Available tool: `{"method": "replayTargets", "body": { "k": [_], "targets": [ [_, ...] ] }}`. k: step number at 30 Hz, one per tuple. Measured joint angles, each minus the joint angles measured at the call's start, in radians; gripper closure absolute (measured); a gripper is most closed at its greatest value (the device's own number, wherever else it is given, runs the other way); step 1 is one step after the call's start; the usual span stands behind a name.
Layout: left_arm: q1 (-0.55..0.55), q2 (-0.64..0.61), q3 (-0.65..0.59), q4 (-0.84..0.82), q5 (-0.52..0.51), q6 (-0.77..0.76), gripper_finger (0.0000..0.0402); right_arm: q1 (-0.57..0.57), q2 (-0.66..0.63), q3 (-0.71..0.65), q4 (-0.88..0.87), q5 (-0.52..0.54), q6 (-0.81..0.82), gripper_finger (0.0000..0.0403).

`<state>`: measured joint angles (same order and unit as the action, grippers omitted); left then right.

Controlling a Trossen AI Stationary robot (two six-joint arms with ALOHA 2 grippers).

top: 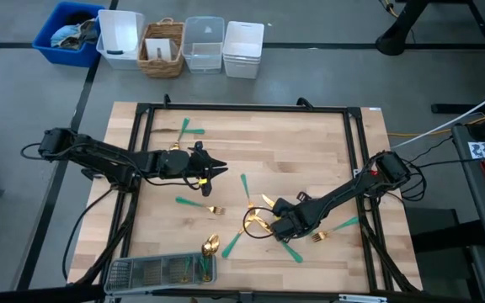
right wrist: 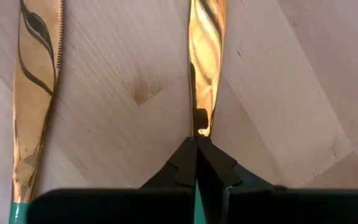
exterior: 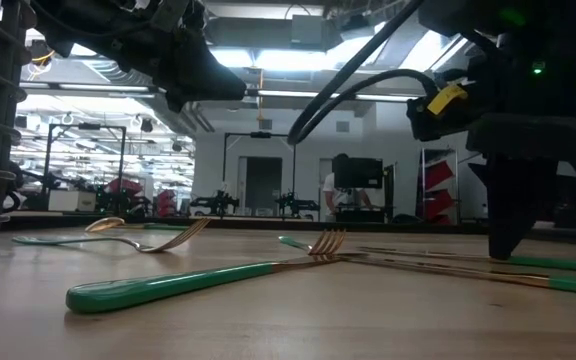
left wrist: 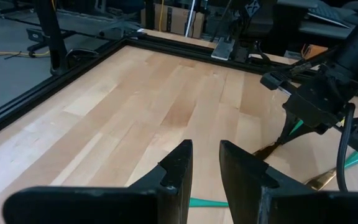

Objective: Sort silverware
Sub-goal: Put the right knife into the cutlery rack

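Left arm reaches in from the table's left side, roughly level, elbow bent near the edge, wrist pointing toward the centre. Left gripper (top: 217,169) hangs above the table, fingers (left wrist: 178,167) parted with a narrow gap, nothing between them. Right arm comes in from the right edge, angled down and toward the near-centre of the table, forearm straight. Right gripper (top: 290,216) is down at the surface, fingers (right wrist: 185,163) pressed together at the tips; whether they pinch anything can't be made out.
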<state>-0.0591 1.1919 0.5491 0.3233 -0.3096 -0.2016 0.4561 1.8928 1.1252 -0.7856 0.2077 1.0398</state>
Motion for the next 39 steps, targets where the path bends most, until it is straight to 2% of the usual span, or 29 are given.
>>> {"method": "replayTargets", "body": {
  "k": [8, 13, 25, 34, 39],
  "targets": [
    [0.0, 0.0, 0.0, 0.0, 0.0, 0.0, 0.0329, -0.001, 0.001, 0.011, -0.012, 0.01, 0.003, 0.031],
    [0.0, 0.0, 0.0, 0.001, 0.0, 0.0, 0.0329, -0.002, 0.008, 0.061, -0.098, -0.001, -0.024, 0.0293],
    [0.0, 0.0, 0.0, 0.001, 0.0, 0.0, 0.0329, -0.024, -0.001, 0.018, -0.062, -0.073, -0.029, 0.032],
    [0.0, 0.0, 0.0, 0.0, 0.0, 0.0, 0.0329, -0.052, -0.002, 0.011, -0.019, -0.124, -0.084, 0.0379],
    [0.0, 0.0, 0.0, 0.0, 0.0, 0.0, 0.0329, -0.052, -0.001, 0.01, -0.015, -0.123, -0.098, 0.0373]
  ]
}}
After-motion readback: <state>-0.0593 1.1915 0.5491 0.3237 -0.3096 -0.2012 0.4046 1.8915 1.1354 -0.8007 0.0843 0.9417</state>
